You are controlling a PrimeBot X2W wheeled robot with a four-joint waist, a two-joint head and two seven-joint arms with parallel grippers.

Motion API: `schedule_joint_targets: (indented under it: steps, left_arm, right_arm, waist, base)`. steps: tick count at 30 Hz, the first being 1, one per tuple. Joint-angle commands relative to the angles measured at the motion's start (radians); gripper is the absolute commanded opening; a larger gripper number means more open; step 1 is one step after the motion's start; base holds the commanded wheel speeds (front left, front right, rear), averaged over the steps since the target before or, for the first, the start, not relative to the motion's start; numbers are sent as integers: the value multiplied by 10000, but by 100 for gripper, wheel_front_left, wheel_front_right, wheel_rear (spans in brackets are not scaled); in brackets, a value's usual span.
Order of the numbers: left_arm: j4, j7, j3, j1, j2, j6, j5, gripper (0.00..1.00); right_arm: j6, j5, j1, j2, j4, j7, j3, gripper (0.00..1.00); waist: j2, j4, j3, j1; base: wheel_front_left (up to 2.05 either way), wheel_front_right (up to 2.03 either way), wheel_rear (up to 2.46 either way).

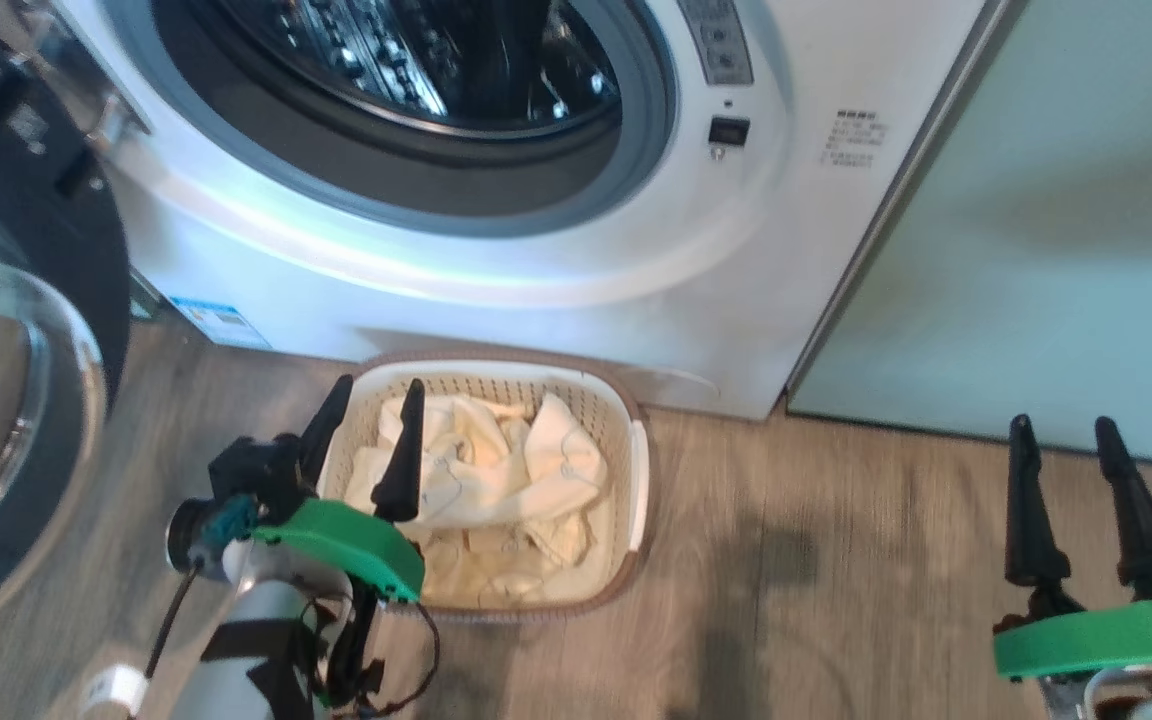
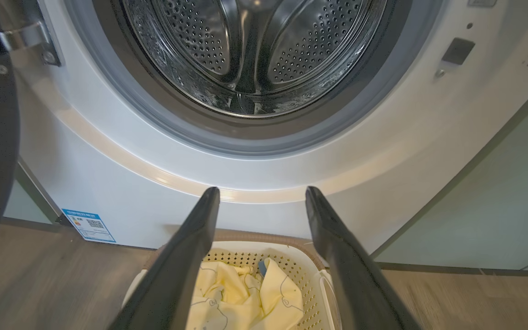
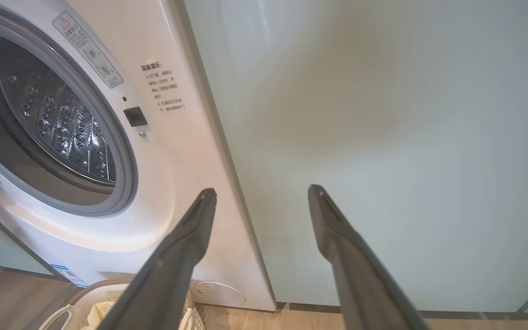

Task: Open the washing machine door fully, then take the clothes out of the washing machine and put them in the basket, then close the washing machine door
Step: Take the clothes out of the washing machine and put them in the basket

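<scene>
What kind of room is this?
Probably a home laundry corner: a white washing machine with its door open, a basket of clothes on the floor, pale green cabinets beside it.

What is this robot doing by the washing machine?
It looks set to load the washing machine. The door stands open at the left, the drum looks empty, and the pale yellow clothes lie in the basket on the floor. The left gripper hovers open over the basket; the right gripper is open too, by the green panel. The door is not yet closed.
</scene>
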Motion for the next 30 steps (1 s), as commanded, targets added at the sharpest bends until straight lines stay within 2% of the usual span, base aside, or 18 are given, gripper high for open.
schedule_joint_targets:
  steps: [1,6,16,30]
  left_arm:
    - [-564,-62,388,36,116,66,128,100]
    - [-1492,0,317,833,226,197,289,100]
    - [-2813,806,185,2326,334,463,322,100]
    - [-3437,1149,51,2722,452,634,348,100]
  right_arm:
    - [2,-55,-10,-123,-234,-67,263,100]
    - [2,-1,310,-123,-149,-67,425,100]
    - [2,262,1086,-123,-39,-67,702,100]
    - [2,284,1241,-123,-60,-67,697,100]
  waist:
    - [-1,173,-583,2]
    - [-1,151,-1280,2]
    - [-1,-54,-2529,2]
    - [-1,-132,-2688,2]
  base:
    - [0,0,0]
    - [0,0,0]
    - [0,0,0]
    - [0,0,0]
